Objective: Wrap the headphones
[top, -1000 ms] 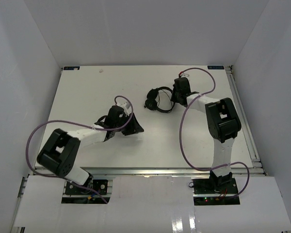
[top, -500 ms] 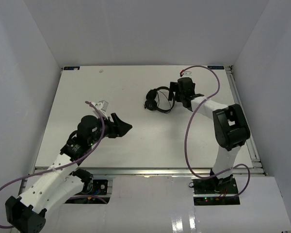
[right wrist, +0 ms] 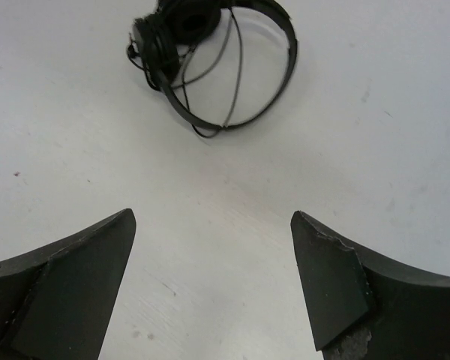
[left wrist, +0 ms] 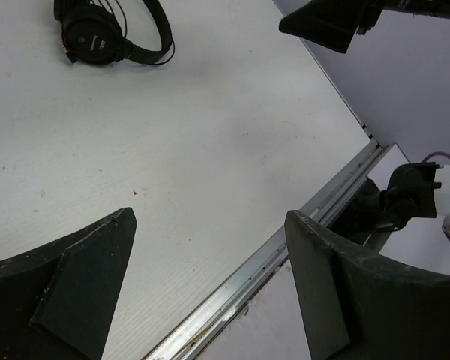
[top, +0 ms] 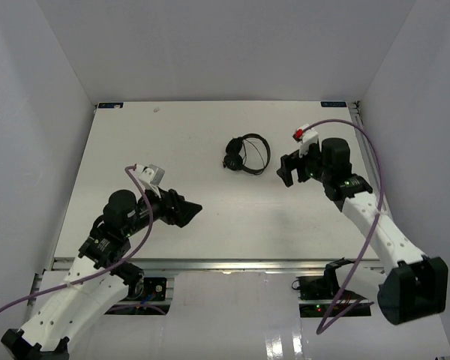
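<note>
Fingers [right wrist: 75,277] of both grippers stand spread wide and grasp nothing; we see bare table [top: 135,150] in each gap.

1. Task item. The headphones [top: 246,154] lie flat on the table, free of both arms. The two earcups [top: 230,160] sit stacked at the item's left end and the headband [top: 266,154] loops out to the right, so we take the long axis as running left to right across the robot. The thin cable [right wrist: 236,71] crosses inside the headband loop and bunches at the earcups (how many turns it makes, we cannot tell).

2. Nearer arm. The right gripper [top: 291,169] is just to the right of the headphones and slightly nearer the robot, close to the headband end but not touching. In its wrist view the headphones [right wrist: 202,52] lie straight ahead of the gap, a little left of centre, with the headband's curve facing the fingers. The arm is drawn back, with only the forearm pointing toward the item.

3. Farther arm. The left gripper [top: 187,210] is well apart from the headphones, to their left and toward the robot, pointing rightward. Its wrist view shows the headphones [left wrist: 105,34] far ahead and to the left.

4. Judgement. Any further move on the headphones falls first to the right arm.
</note>
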Controlling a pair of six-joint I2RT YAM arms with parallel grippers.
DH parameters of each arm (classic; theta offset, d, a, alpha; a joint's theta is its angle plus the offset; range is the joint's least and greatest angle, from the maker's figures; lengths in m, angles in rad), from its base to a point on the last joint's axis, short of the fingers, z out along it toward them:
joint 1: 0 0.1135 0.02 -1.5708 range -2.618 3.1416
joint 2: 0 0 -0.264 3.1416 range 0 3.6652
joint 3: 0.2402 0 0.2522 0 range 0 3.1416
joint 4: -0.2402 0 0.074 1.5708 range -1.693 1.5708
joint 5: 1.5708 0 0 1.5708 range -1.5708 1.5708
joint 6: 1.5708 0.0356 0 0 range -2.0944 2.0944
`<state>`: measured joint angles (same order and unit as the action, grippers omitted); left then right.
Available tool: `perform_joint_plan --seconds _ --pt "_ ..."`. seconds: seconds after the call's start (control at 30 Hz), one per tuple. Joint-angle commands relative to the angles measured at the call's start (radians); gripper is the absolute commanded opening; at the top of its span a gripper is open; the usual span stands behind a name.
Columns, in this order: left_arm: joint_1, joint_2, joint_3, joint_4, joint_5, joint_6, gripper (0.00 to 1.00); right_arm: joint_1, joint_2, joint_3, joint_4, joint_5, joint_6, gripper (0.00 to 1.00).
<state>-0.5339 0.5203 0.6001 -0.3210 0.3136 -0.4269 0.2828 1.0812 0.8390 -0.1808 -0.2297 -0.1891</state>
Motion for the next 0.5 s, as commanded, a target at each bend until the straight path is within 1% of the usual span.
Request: perform_joint_plan --seconds 0.0,0.07,0.13,0.2,0.33,0.47 --pt "-0.001 -0.098 -0.039 0.004 0.071 0.083 0.93 -0.019 -0.180 -0.079 -0.049 0.295 0.073 0.90" --pt "-0.001 -0.149 -0.080 0.008 0.075 0.089 0.93 -0.050 -0.220 -0.104 -0.073 0.379 0.118 0.90" --pt "-0.001 -0.184 -0.106 0.018 0.078 0.089 0.94 -0.077 -0.250 -0.143 -0.073 0.417 0.094 0.90" --pt "-0.001 -0.228 -0.105 0.023 0.072 0.086 0.96 -0.115 -0.306 -0.176 -0.080 0.323 0.029 0.90" --pt "-0.001 -0.248 -0.108 0.019 0.051 0.089 0.96 -0.154 -0.333 -0.198 -0.128 0.183 -0.015 0.90" --pt "-0.001 -0.239 -0.105 0.017 0.065 0.089 0.98 -0.160 -0.345 -0.199 -0.117 0.222 -0.032 0.90"
